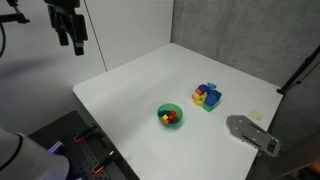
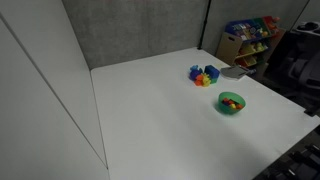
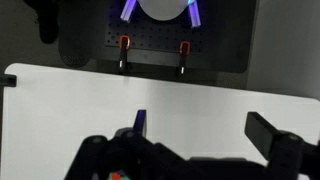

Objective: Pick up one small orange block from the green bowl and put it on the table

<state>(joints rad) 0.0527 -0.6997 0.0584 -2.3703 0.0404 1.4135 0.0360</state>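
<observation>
Open air surrounds the raised tool. Well below it on the tabletop, only the green bowl, colourful blocks and grey metal plate obstruct.

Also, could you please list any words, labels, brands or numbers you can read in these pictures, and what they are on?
None can be read. The green bowl, the colourful blocks and the white table bear no visible text; anything on the shelf bins is too small and blurred to read.

White square table noted, green bowl stood on it well apart from the raised gripper, colourful blocks sat near the bowl on its side away from the gripper, grey metal plate lay at the table edge, farthest from the gripper.
</observation>
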